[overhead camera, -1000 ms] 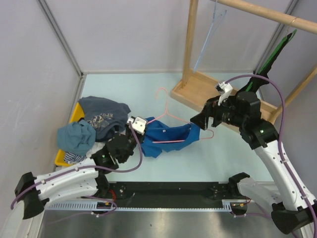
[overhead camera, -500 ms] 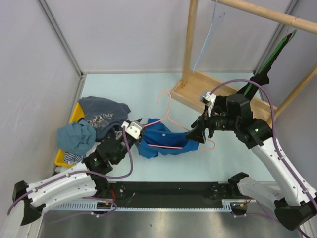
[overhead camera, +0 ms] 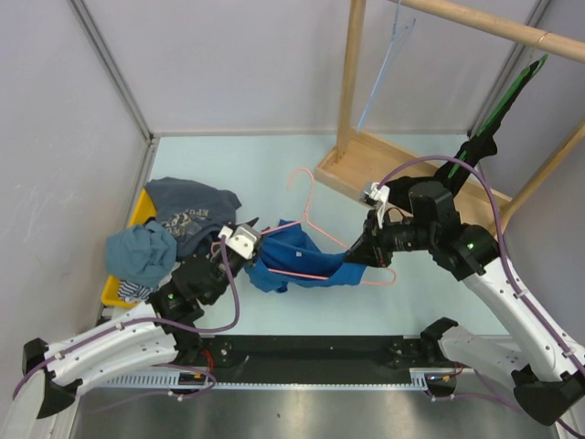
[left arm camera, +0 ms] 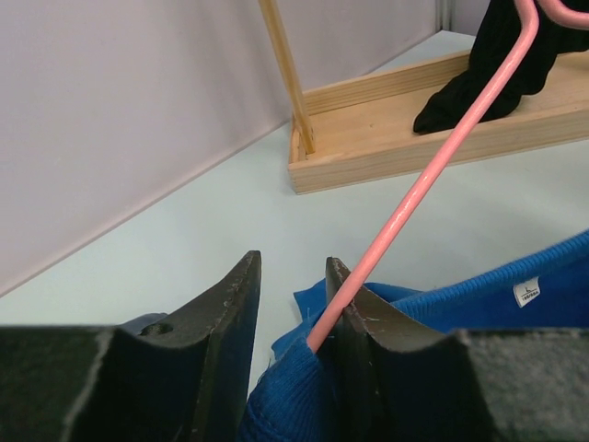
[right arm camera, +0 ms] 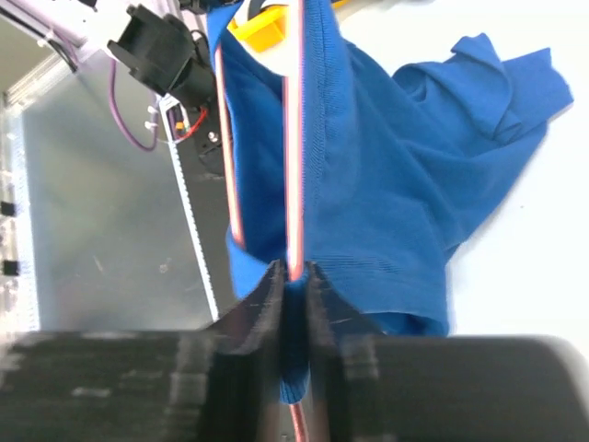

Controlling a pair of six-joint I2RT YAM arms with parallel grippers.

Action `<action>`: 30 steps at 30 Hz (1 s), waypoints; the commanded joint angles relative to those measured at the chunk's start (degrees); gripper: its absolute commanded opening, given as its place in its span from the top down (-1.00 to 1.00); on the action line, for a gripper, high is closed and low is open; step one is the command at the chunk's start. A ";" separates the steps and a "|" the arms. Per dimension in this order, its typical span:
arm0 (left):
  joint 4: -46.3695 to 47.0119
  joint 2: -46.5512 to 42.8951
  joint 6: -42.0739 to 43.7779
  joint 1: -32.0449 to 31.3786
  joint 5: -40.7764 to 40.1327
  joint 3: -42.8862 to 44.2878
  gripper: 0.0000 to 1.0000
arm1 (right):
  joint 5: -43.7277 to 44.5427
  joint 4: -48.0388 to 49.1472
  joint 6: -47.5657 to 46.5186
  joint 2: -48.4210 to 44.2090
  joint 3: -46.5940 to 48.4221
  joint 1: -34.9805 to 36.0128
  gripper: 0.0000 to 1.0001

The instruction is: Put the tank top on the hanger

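The bright blue tank top (overhead camera: 297, 261) is draped along the pink wire hanger (overhead camera: 311, 212), strung between my two grippers above the table. My left gripper (overhead camera: 250, 229) is shut on the top's left end. In the left wrist view, bunched blue fabric (left arm camera: 515, 304) fills the lower gap of that gripper (left arm camera: 293, 260), and the hanger wire (left arm camera: 433, 166) runs along the right finger into it. My right gripper (overhead camera: 355, 255) is shut at the right end. The right wrist view shows its fingers (right arm camera: 293, 267) pinching the hanger wire (right arm camera: 294, 138) together with the tank top (right arm camera: 405, 166) hem.
A dark printed shirt (overhead camera: 192, 215) and a teal garment (overhead camera: 139, 251) are piled over a yellow object (overhead camera: 114, 291) at the left. A wooden rack base (overhead camera: 366, 169) stands at the back right. Above it hang a light blue hanger (overhead camera: 384, 64) and a green hanger with black cloth (overhead camera: 498, 114).
My right gripper came down and left to the tank top's right end and shut on the hanger wire and hem. The left arm drew back slightly, still holding its end.
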 commanded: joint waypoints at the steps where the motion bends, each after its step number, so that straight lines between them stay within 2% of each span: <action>1: 2.08 -0.75 -1.79 0.35 -0.60 1.30 1.00 | -0.49 0.71 0.26 -1.72 -0.49 1.34 1.00; 4: 1.20 -0.66 -3.55 0.35 -0.68 1.91 0.99 | 0.83 1.76 0.96 -2.42 -1.19 1.69 1.00; 7: -1.61 0.57 -4.78 0.35 0.28 4.01 0.32 | 3.99 3.77 2.88 -3.22 -2.15 1.87 1.00; 8: -2.31 1.01 -5.74 0.35 0.72 5.24 -0.15 | 5.91 4.22 3.07 -3.65 -2.33 2.13 1.00; 9: -3.71 1.62 -6.01 0.35 0.98 5.86 -0.31 | 6.72 4.57 3.07 -3.83 -2.60 2.31 1.00; 10: -4.24 2.06 -6.53 0.35 1.16 6.48 -0.57 | 7.60 4.92 3.07 -4.01 -2.86 2.49 1.00; 14: -7.06 3.21 -7.33 0.78 5.36 10.07 -0.98 | 12.52 6.07 4.47 -4.80 -4.53 3.19 1.00; 22: -15.40 5.58 -8.82 1.58 14.17 15.09 -0.99 | 22.00 9.05 8.08 -5.85 -6.38 3.19 1.00; 27: -16.90 4.97 -10.40 2.71 12.08 16.41 -0.99 | 25.00 11.43 11.77 -7.26 -9.36 2.49 1.00; 30: -21.55 6.72 -13.20 6.14 10.74 19.22 -0.99 | 27.90 11.08 13.34 -7.79 -10.33 1.61 1.00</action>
